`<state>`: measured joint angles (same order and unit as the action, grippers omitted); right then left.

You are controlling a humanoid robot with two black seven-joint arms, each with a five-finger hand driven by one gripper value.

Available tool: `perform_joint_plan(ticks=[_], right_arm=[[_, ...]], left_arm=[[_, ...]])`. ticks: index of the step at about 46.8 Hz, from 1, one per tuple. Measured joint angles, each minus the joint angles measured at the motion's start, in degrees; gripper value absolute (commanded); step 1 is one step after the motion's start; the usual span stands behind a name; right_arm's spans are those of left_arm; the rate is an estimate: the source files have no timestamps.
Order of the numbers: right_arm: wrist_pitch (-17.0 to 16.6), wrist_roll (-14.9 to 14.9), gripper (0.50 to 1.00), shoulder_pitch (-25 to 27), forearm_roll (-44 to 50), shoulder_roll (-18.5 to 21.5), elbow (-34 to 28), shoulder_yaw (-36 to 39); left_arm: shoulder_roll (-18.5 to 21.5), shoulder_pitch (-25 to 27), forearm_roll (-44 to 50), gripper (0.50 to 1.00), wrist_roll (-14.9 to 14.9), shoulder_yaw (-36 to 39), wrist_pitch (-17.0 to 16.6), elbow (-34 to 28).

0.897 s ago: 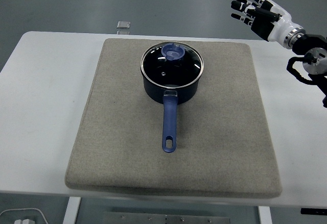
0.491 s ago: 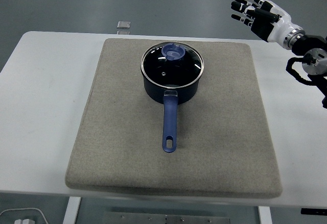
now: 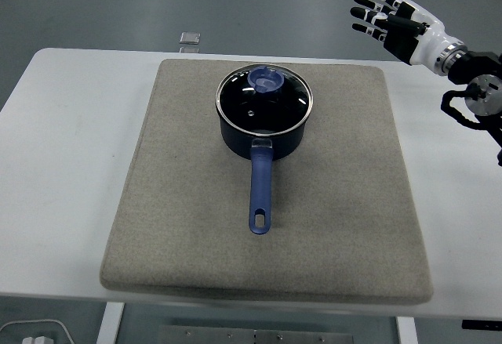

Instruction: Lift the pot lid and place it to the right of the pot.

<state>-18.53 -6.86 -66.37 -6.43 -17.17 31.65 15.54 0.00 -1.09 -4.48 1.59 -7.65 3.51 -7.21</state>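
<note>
A: Where's the lid (image 3: 265, 93)?

B: On the pot (image 3: 263, 117), toward the desk's far edge, on the mat (image 3: 267, 226). The right hand (image 3: 394, 21) hangs above the far right corner, fingers spread wide, holding nothing.

A: Risks?

B: The knob (image 3: 267, 81) looks small (and glass is slick). A shallow pinch could drop the lid, or drag the pot sideways.

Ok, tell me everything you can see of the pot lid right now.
The pot lid is round, clear glass with a metal rim and a blue knob that shows toward its far side. It sits closed and level on the dark blue pot, which rests on the grey mat. Nothing else touches it; the right robot hand is up off to the right, fingers spread.
</note>
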Motion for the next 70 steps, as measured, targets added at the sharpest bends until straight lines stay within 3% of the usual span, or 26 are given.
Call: perform_joint_plan(ticks=[13,26,35,52,70], right_arm=[[-0.8,0.0,0.924,-0.4,1.2,0.0,0.3,0.2],[-3.9,0.0,0.924,-1.9,4.3,-0.3,0.3,0.1],[-6.1,-0.1,0.923,-2.9,11.1,-1.2,1.5,0.3],[-5.6,-0.6,0.924,-7.2,27.4,-3.3,11.8,0.4],[-6.1,-0.6,0.924,-11.3,46.5,-2.2,15.3,0.3]], left_arm=[[0.0,0.0,0.0,1.0,0.0,0.0,0.0,0.0],[0.0,0.0,0.0,1.0,0.0,0.0,0.0,0.0],[0.0,0.0,0.0,1.0,0.0,0.0,0.0,0.0],[0.0,0.0,0.0,1.0,0.0,0.0,0.0,0.0],[0.0,0.0,0.0,1.0,0.0,0.0,0.0,0.0]])
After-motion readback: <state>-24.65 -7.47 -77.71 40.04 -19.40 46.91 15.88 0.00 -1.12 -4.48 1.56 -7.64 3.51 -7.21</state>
